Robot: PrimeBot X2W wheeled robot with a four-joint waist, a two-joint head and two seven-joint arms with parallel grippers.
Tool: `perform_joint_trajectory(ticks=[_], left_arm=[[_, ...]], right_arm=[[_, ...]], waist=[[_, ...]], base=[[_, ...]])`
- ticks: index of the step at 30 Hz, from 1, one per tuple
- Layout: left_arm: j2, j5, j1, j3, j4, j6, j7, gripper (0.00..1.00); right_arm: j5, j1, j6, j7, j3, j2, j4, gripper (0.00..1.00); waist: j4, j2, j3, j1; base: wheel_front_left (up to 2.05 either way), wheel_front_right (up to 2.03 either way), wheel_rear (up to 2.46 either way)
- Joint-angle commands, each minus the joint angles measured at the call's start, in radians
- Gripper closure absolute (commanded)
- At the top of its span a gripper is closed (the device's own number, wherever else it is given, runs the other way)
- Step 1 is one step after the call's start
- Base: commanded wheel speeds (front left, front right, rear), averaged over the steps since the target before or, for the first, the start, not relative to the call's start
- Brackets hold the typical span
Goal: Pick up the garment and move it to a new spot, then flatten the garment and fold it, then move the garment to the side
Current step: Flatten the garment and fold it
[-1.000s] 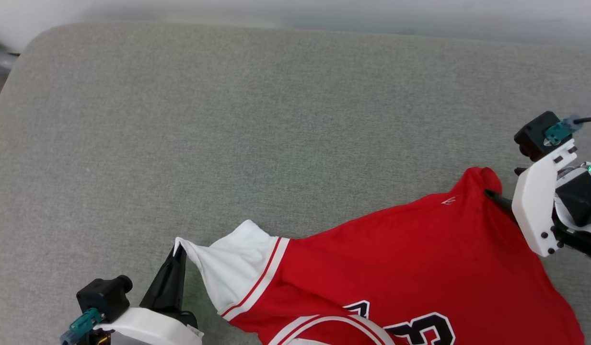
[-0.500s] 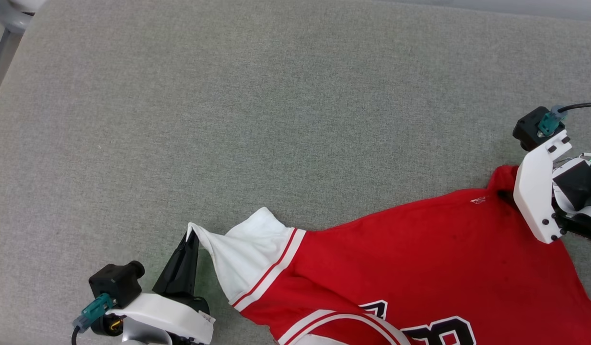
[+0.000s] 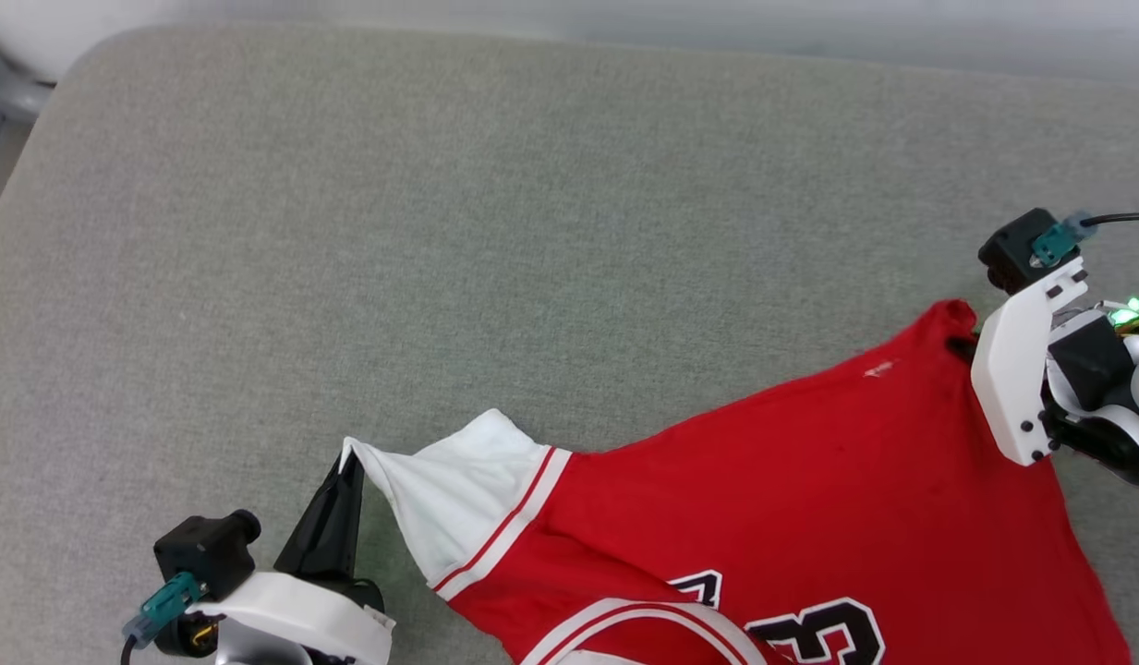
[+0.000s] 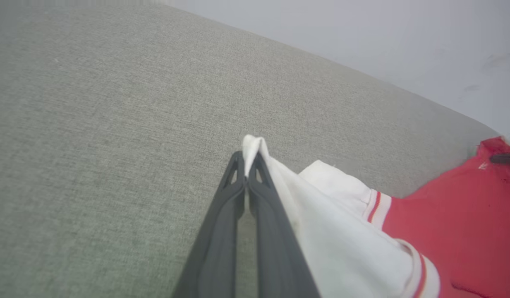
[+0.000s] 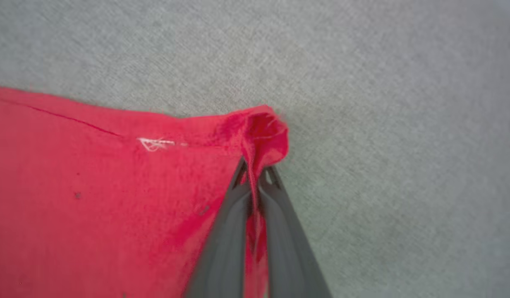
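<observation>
So the big grey-green cushion (image 3: pixel 532 231) takes up most of the head view. The red jersey T-shirt (image 3: pixel 763 499) lies spread across the lower right of the frame, with its black lettering (image 3: pixel 809 633) cut off at the bottom edge. The left tool (image 4: pixel 247 159), lower left, is clamped on the tip of the white sleeve (image 3: pixel 449 503). The right tool (image 5: pixel 257 165), at the right edge, is pinched on the bunched red hem corner, just beside the little white logo (image 5: pixel 153 143).
</observation>
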Motion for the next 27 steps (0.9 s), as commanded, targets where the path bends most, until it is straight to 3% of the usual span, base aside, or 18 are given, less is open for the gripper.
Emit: perform_joint_trajectory(ticks=[1, 15, 27], left_arm=[[0.009, 0.006, 0.016, 0.006, -0.008, 0.004, -0.006, 1.00], [0.103, 0.007, -0.032, 0.068, -0.202, 0.024, 0.027, 1.00], [0.231, 0.013, -0.342, 0.146, -0.395, 0.010, 0.142, 1.00]], right_arm=[[0.010, 0.012, -0.002, -0.028, -0.011, 0.005, -0.010, 1.00], [0.054, 0.117, -0.002, -0.187, -0.171, -0.024, -0.194, 1.00], [-0.011, 0.070, -0.002, -0.202, -0.401, 0.048, -0.395, 1.00]], waist=[[-0.028, 0.0000, -0.041, 0.0000], [-0.118, 0.0000, -0.165, 0.0000], [-0.162, 0.0000, -0.151, 0.0000]], base=[[0.00, 0.00, 0.00], [0.00, 0.00, 0.00], [0.00, 0.00, 0.00]])
